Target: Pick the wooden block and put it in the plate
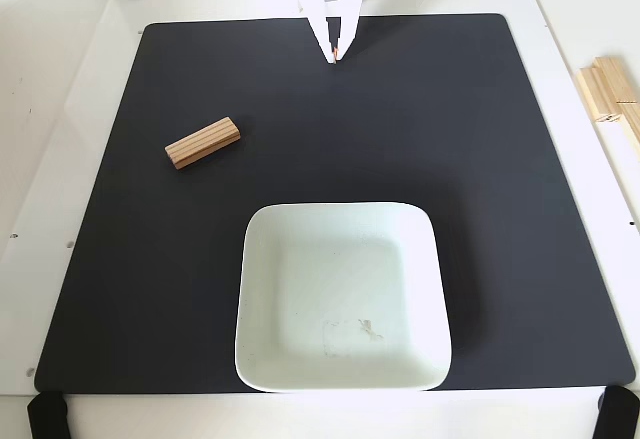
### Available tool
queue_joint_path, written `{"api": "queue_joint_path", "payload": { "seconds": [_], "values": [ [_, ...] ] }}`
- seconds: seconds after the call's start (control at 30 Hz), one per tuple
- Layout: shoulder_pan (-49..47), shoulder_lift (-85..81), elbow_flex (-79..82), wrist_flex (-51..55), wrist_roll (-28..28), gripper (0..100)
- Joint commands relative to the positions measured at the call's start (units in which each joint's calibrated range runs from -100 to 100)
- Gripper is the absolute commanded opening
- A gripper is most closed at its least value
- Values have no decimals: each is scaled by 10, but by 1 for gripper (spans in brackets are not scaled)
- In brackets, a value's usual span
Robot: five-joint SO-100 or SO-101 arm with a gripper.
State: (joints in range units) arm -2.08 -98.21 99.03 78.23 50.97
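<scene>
Here gripper point(335, 56) pressed together, empty, far edge; wooden block point(203, 143) apart from plate point(430, 259).

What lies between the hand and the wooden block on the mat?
Nothing. In the fixed view, only bare black mat separates the hand from the wooden block; the plate sits nearer the camera, clear of that stretch.
</scene>
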Motion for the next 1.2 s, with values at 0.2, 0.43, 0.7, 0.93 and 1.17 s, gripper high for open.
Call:
{"api": "queue_joint_path", "payload": {
  "seconds": [0.2, 0.43, 0.7, 0.93, 1.17],
  "values": [
    [4, 2, 3, 4, 0, 1],
    [2, 5, -20, 4, -1, 1],
    [1, 143, -186, 4, -2, 2],
    [-14, 447, -560, 5, -87, 2],
    [50, 708, -970, 66, -168, 2]
  ]
}}
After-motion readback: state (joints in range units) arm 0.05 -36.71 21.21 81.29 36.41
